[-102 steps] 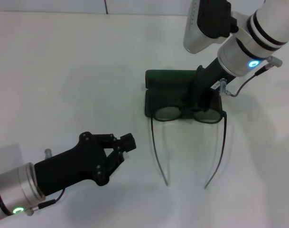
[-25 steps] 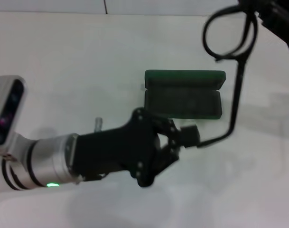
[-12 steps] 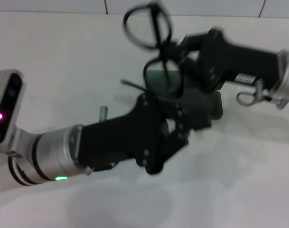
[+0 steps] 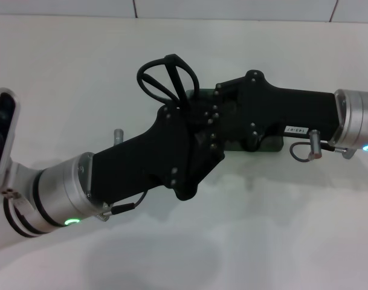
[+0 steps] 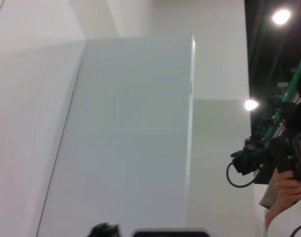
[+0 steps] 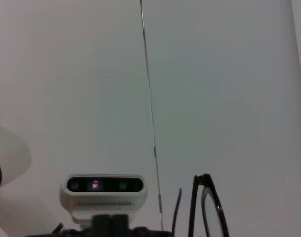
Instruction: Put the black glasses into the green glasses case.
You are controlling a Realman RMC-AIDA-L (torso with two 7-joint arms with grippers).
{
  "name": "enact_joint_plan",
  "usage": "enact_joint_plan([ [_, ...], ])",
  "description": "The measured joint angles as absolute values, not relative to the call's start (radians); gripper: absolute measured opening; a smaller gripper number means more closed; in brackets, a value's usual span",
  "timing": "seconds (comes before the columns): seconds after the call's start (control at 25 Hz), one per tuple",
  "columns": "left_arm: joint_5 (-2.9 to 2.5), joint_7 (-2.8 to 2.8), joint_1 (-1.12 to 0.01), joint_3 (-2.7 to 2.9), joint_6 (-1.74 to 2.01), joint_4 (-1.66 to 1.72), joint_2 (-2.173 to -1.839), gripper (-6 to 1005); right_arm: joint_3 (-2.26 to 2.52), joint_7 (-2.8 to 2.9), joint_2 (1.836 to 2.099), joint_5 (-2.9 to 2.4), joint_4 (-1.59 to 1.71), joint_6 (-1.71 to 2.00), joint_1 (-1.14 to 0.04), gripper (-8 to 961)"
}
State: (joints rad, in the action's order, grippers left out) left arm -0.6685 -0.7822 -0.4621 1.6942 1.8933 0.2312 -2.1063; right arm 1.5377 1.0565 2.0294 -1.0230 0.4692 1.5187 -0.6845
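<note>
Above a white table (image 4: 63,78) at frame centre, left gripper (image 4: 199,136) meeting right gripper (image 4: 217,112) — black glasses (image 4: 165,78) between, grip unclear — green glasses case (image 4: 271,143) beneath.

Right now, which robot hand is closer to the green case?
Right. The right gripper is over the case, hiding most of it. The left gripper meets it at the case's left end, at the glasses.
</note>
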Motion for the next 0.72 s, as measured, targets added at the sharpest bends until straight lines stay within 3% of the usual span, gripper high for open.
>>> enact_joint_plan([
  [0.72,-0.668,-0.789,-0.455,1.697,1.888,0.197,-2.105,28,1.538,1.064,2.028,-1.021,0.479,1.543,-0.665,39],
])
